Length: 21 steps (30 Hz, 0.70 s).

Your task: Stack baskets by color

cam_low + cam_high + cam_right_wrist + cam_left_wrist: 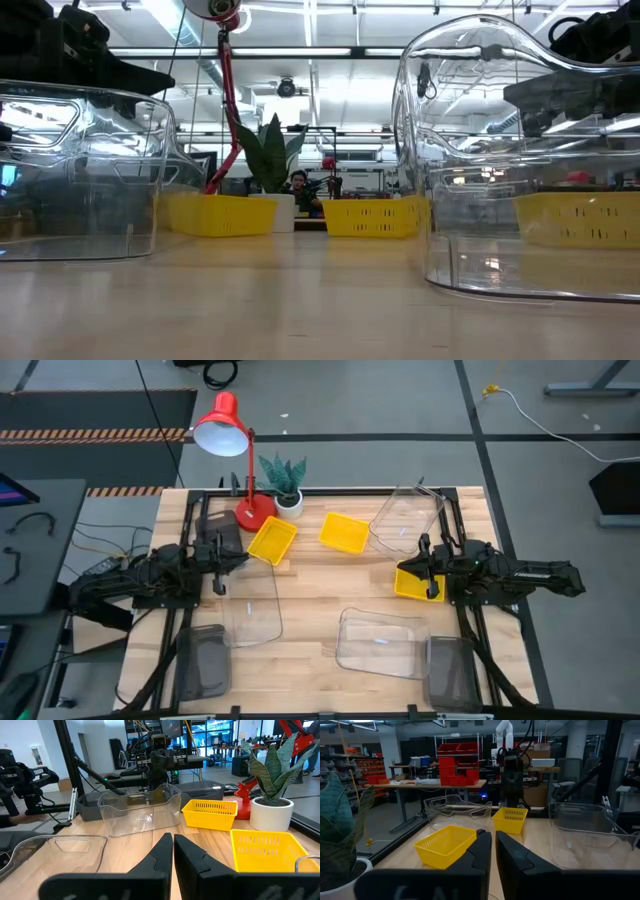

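Observation:
Three yellow baskets lie on the table: one [271, 541] and another [346, 532] at the far middle, and a third [413, 585] at the right, beside my right gripper. Clear baskets sit at the left middle [253, 605], near middle [383, 643] and far right [405, 520]. Dark-grey baskets rest at the near left [205, 660], near right [450, 670] and far left [218, 535]. My left gripper [493, 840] hovers at the left, shut and holding nothing, pointing toward the right. My right gripper [172, 842] is shut and holds nothing, pointing left.
A red desk lamp [232, 435] and a white pot with a plant [287, 500] stand at the table's far edge, left of the middle. Black frame rails [458, 530] run along the table's sides. Bare wood [320, 590] lies between the two grippers.

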### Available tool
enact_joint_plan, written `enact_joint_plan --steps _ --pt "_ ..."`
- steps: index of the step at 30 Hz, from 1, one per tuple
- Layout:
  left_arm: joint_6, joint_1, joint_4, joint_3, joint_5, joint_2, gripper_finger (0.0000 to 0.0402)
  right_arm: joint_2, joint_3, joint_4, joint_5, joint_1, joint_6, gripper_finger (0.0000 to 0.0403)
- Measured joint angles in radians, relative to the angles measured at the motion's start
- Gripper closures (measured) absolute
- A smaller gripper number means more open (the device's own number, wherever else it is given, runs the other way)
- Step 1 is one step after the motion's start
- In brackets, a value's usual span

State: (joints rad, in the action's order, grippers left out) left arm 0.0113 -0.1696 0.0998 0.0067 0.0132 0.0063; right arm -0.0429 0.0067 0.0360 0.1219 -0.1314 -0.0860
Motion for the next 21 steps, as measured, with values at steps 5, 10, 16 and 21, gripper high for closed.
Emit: enact_joint_plan --steps 5,10,16,21 --pt "0.000 0.000 0.000 0.000 0.000 0.000 0.0368 0.000 0.000 0.000 0.000 0.000 0.000 0.0380" --pt "0.000 0.000 0.000 0.000 0.000 0.000 0.0375 0.000 0.000 0.000 0.000 0.000 0.000 0.0380" --pt "0.000 0.000 0.000 0.000 0.000 0.000 0.0373 0.000 0.000 0.000 0.000 0.000 0.000 0.0380" --pt "0.000 0.000 0.000 0.000 0.000 0.000 0.0366 0.000 0.000 0.000 0.000 0.000 0.000 0.0380"
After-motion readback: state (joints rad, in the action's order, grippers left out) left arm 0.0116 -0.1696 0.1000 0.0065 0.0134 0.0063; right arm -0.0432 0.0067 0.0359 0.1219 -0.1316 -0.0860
